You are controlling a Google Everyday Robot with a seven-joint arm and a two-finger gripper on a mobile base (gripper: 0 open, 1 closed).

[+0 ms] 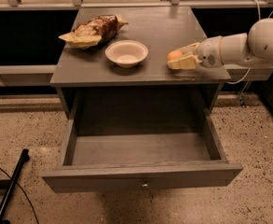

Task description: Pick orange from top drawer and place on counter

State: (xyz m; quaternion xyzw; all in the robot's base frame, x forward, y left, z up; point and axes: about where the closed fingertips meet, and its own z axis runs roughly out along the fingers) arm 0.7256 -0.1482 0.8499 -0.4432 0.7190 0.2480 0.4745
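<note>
Nearest, the top drawer (143, 177): stands wide open toward the near side, with a small knob (145, 185) at the centre of its flat grey front panel. To the left of it, on the speckled floor (257, 139), a black pole (10, 183) lying at a slant, with a thin dark cable (26, 204) beside it.

Farther back and higher, the grey worktop (164, 24) of the cabinet, slightly glossy. At its near right part, the orange (174, 55), between the fingers of the pincer (177, 59). Opening around the fruit from the right, with one cream finger (186, 49) on the far side and another below and nearer. Sits low over the worktop, close to the near edge; cannot tell whether the fruit touches the surface. Behind the pincer, the white arm (238, 45), reaching in from the right edge of the scene.

Left of the orange and well apart from it, a white bowl (126, 53), upright near the middle of the worktop. Just beyond the bowl, toward the far left corner, a crinkled snack bag (93, 30) in brown and yellow, lying flat.

Farthest, past the cabinet, a pale rail (126, 4) running left to right.
</note>
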